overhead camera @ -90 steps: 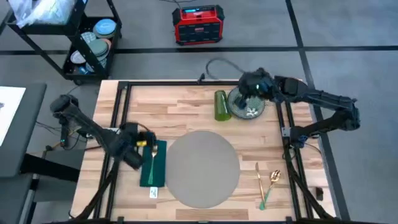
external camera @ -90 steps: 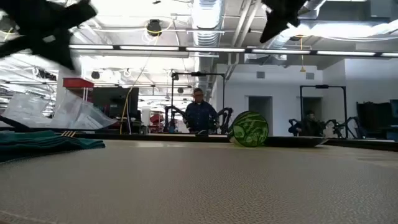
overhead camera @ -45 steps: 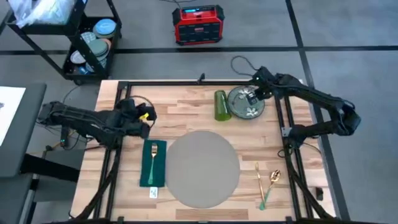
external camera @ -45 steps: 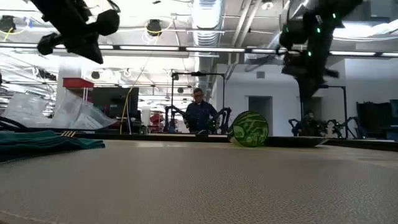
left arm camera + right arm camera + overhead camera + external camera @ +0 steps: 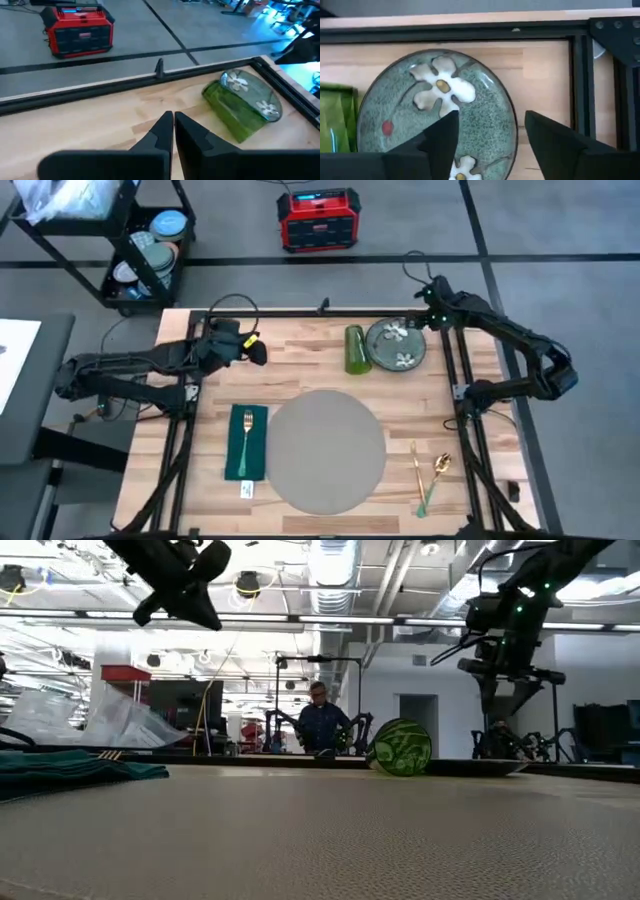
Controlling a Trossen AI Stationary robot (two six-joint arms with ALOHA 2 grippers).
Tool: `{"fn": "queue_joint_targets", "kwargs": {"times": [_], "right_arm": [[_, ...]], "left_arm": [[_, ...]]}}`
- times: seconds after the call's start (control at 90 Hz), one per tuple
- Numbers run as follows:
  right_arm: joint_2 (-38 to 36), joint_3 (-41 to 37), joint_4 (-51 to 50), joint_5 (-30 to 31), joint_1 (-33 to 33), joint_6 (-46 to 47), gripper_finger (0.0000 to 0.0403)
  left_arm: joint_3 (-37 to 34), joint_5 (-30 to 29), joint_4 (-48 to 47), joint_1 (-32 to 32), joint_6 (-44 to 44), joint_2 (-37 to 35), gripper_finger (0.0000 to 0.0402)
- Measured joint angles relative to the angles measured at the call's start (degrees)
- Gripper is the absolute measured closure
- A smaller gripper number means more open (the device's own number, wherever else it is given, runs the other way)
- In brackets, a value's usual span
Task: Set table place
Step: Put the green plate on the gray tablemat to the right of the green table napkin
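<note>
The round grey placemat [image 5: 325,448] lies flat in the middle of the wooden table [image 5: 300,360]. At the far right a grey-green floral plate [image 5: 396,345] rests flat on the wood, beside a green cup [image 5: 356,348] lying on its side. My right gripper [image 5: 490,135] hangs open over the plate's far right rim [image 5: 428,318], clear of it. My left gripper [image 5: 173,125] is shut and holds nothing. It hovers over the far left of the table [image 5: 256,352], pointing toward the cup [image 5: 232,110].
A dark green napkin [image 5: 246,445] with a gold fork on it lies left of the placemat. A gold spoon and knife [image 5: 430,472] lie to its right. Black frame rails [image 5: 455,370] run along the table's sides. A cart [image 5: 140,250] and a red box [image 5: 318,218] stand beyond the far edge.
My left gripper has risen from beside the napkin and gone toward the table's far edge, closing; the fork stays on the napkin. My right gripper has come down over the plate, shifted toward its far right rim, and opened.
</note>
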Motion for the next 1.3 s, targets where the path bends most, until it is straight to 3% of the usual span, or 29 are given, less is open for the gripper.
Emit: {"fn": "queue_joint_targets", "kwargs": {"times": [0.122, 0.478, 0.811, 1.044, 1.3], "right_arm": [[3.35, -0.10, -4.00, -0.97, 1.25, 4.18, 0.0187], [14.24, -0.09, -3.45, 0.13, 5.97, 7.73, 0.0191], [14.89, -3.00, -2.51, -0.06, 1.73, 6.04, 0.0191], [14.70, -9.79, 5.22, -7.84, 2.01, 13.00, 0.0191], [14.32, -12.78, 12.34, -10.43, 2.23, 18.41, 0.0200]], "left_arm": [[0.00, 1.51, 0.04, 1.05, -0.10, -0.04, 0.0402], [0.00, 2.82, 0.04, 1.25, -0.39, -0.04, 0.0402], [0.00, 3.32, -1.64, 1.46, -0.39, -0.04, 0.0402], [0.00, 3.34, -1.81, 3.26, -0.89, -0.04, 0.0402], [0.00, 3.58, -1.80, 4.32, -1.01, -0.04, 0.0402]]}}
